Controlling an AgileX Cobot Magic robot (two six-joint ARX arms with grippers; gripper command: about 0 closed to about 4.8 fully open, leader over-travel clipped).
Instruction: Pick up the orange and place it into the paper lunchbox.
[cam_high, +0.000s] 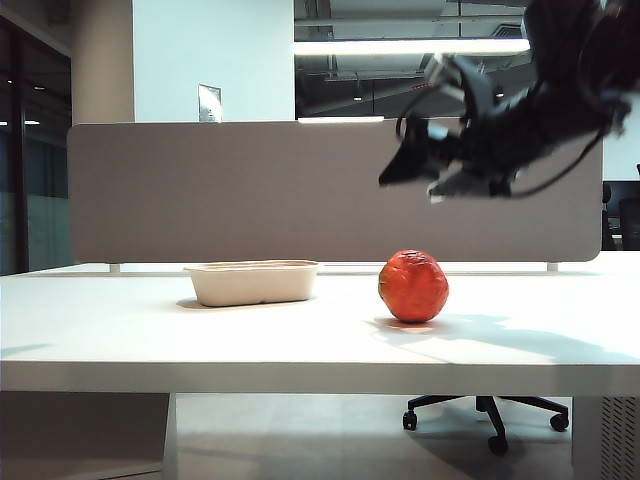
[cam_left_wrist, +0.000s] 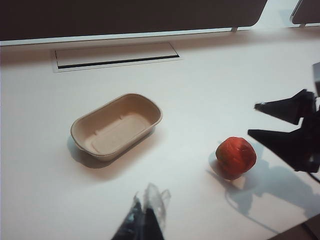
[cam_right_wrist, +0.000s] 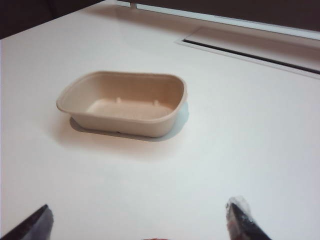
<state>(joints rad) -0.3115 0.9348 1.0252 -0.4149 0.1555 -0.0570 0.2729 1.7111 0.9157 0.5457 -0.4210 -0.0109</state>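
The orange (cam_high: 413, 286) stands on the white table, to the right of the paper lunchbox (cam_high: 253, 282), with a gap between them. The lunchbox (cam_left_wrist: 116, 126) holds nothing. My right gripper (cam_high: 410, 178) hangs in the air above the orange. It is open, its fingers (cam_right_wrist: 242, 220) spread wide with nothing between them. A sliver of the orange (cam_right_wrist: 155, 239) shows just under that gap. In the left wrist view the right gripper (cam_left_wrist: 252, 119) hovers beside the orange (cam_left_wrist: 236, 156). My left gripper (cam_left_wrist: 145, 220) is shut, high over the table on the near side of the lunchbox; the exterior view does not show it.
A grey partition panel (cam_high: 250, 190) runs along the table's far edge. A long cable slot (cam_left_wrist: 115, 55) is set into the tabletop behind the lunchbox. An office chair base (cam_high: 490, 410) stands under the table at the right.
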